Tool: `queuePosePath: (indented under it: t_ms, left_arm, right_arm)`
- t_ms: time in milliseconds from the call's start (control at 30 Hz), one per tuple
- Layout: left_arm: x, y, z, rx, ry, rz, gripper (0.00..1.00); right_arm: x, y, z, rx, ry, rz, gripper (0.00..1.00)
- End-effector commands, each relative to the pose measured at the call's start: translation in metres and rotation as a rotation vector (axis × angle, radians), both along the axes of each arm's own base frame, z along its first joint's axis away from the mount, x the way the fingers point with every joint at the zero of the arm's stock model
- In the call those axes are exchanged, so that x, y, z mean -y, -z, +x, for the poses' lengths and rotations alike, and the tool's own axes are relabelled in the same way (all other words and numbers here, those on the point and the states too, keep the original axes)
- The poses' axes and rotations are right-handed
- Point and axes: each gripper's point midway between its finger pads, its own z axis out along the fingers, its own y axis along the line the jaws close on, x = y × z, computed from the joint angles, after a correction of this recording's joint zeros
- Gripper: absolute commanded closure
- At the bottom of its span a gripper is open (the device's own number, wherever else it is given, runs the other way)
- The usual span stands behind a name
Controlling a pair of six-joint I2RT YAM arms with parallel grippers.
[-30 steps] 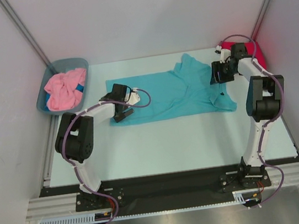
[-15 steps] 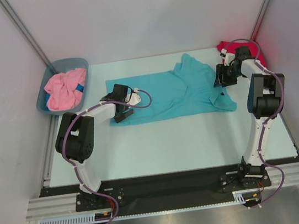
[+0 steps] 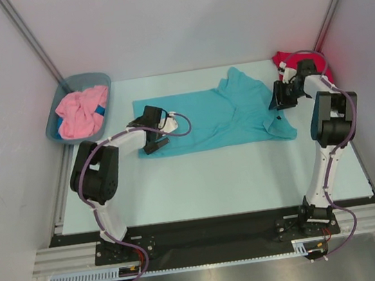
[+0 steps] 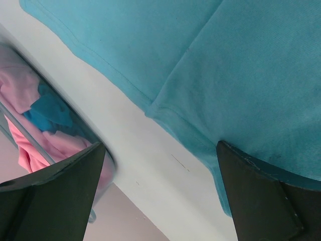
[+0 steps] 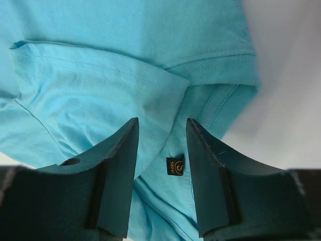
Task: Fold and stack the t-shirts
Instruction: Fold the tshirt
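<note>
One tub [image 3: 87, 75] holds pink shirt [image 3: 79, 112]; crimson shirt [image 3: 288, 61] far right.

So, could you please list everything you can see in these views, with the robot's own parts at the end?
turquoise t-shirt: one, turquoise, spread out mid-table
size label: one, black, inside that shirt's collar
red t-shirt: one, crimson, bunched at the far right corner
pink t-shirt: one, pink, crumpled in the tub
blue cloth: two patches, blue, in the tub beside the pink t-shirt; cannot tell what it is
tub: one, grey-blue, far left corner
table: one, pale
left fingers: two, black, wide open at the turquoise t-shirt's left edge
right fingers: two, black, apart above the collar
</note>
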Motion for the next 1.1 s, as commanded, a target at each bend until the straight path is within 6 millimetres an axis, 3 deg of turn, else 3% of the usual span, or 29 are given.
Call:
queuePosePath:
  t_ms: [0, 467, 967, 1067]
  left_arm:
    - [0.009, -0.010, 0.003, 0.011, 0.020, -0.007, 0.00]
    - [0.012, -0.010, 0.004, 0.014, 0.025, -0.011, 0.00]
    - [0.016, -0.009, 0.003, 0.013, 0.030, -0.012, 0.00]
    - [0.017, -0.009, 0.004, 0.014, 0.032, -0.014, 0.00]
  right_arm:
    - [-0.004, -0.013, 0.012, 0.034, -0.010, 0.030, 0.53]
    - [-0.008, -0.007, 0.015, 0.027, -0.030, 0.026, 0.56]
    - [-0.017, -0.013, 0.017, 0.041, -0.053, -0.005, 0.70]
    - [-0.015, -0.019, 0.019, 0.057, -0.049, -0.022, 0.79]
